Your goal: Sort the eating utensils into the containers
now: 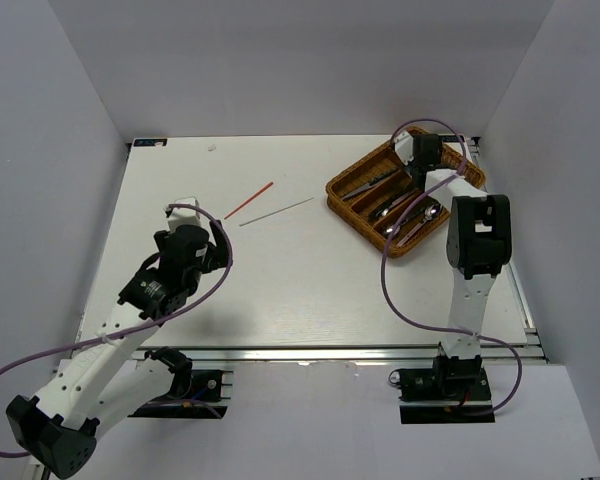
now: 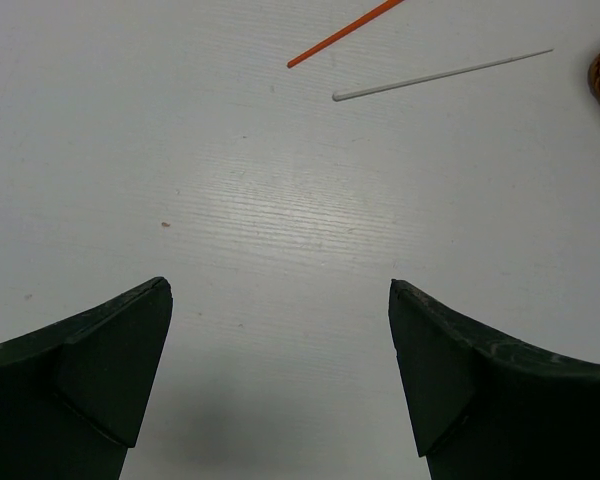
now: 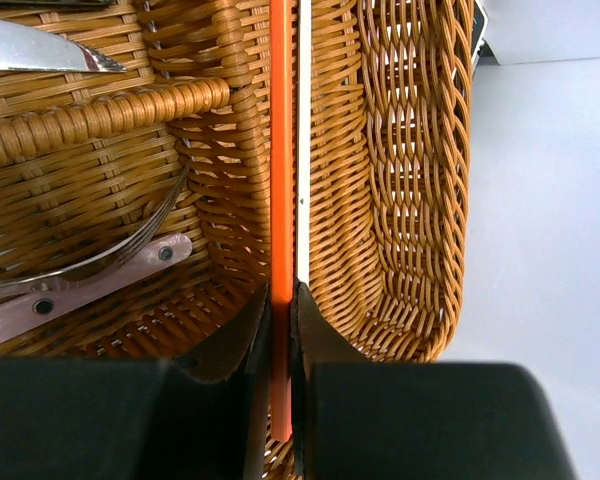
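Now my right pincer (image 3: 282,312) is clamped on a red-orange chopstick (image 3: 280,150) and a pale chopstick (image 3: 303,150) low in the wicker tray's (image 3: 410,150) outermost compartment, so letting go looks next, while the left pincer (image 2: 280,330) gapes wide, short of two loose chopsticks (image 2: 440,74) on the worktop (image 2: 280,200)

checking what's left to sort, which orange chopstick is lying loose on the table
The orange chopstick lying on the table beside a pale chopstick; the other orange stick is pinched in the right end effector over the wicker tray.
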